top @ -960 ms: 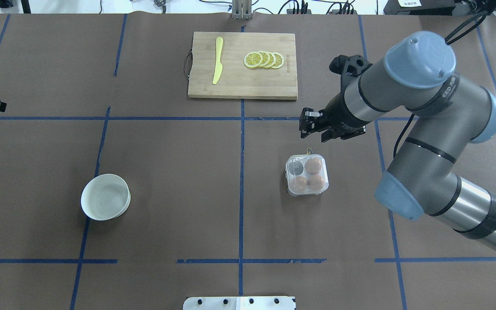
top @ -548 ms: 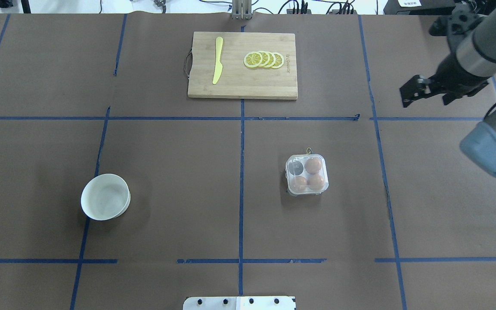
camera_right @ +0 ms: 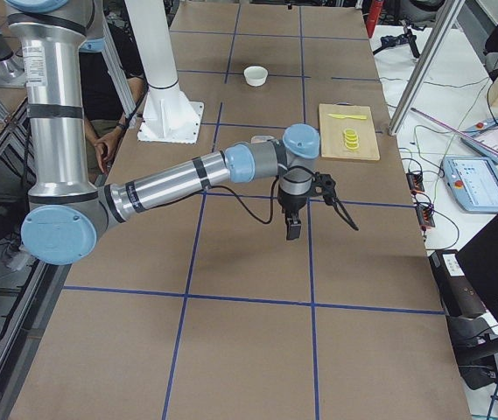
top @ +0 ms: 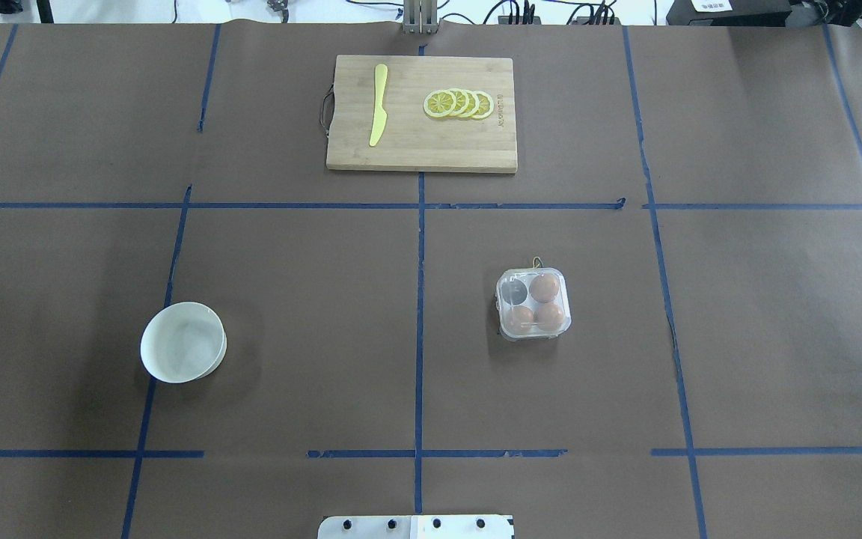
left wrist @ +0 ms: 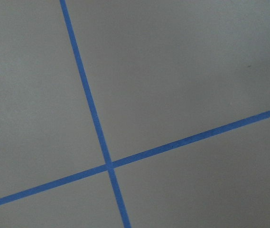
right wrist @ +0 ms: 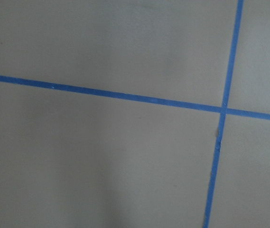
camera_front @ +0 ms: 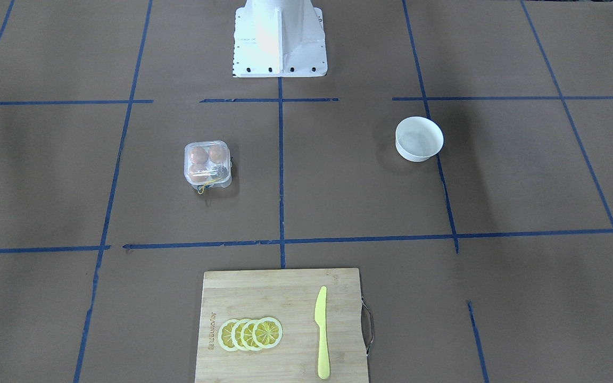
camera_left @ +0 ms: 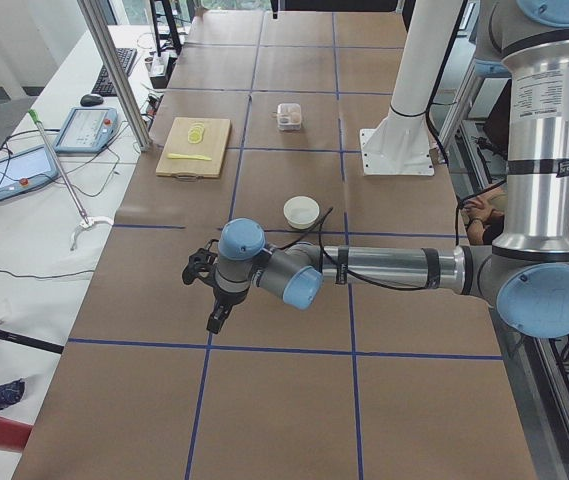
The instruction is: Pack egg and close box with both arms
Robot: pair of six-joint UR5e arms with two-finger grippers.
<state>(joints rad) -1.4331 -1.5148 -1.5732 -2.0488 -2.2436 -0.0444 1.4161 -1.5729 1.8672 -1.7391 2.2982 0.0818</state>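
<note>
The box [top: 534,305] is a small clear carton right of the table's middle, with its lid down. Three tan-brown eggs [top: 544,287] lie in it and one cell is dark. It also shows in the front view [camera_front: 208,163]. Neither arm shows in the overhead view. My left gripper [camera_left: 214,318] shows only in the left side view, far from the box, past the bowl. My right gripper [camera_right: 293,229] shows only in the right side view, over bare table. I cannot tell if either is open or shut. Both wrist views show only brown paper and blue tape.
A white bowl [top: 182,342] stands at the left. A wooden cutting board [top: 421,150] with a yellow knife [top: 378,105] and lemon slices [top: 459,104] lies at the far middle. The white pedestal base [camera_front: 280,37] stands at the near edge.
My right arm has drawn back from beside the box and left the overhead view to the right. The box, eggs and bowl have not moved.
</note>
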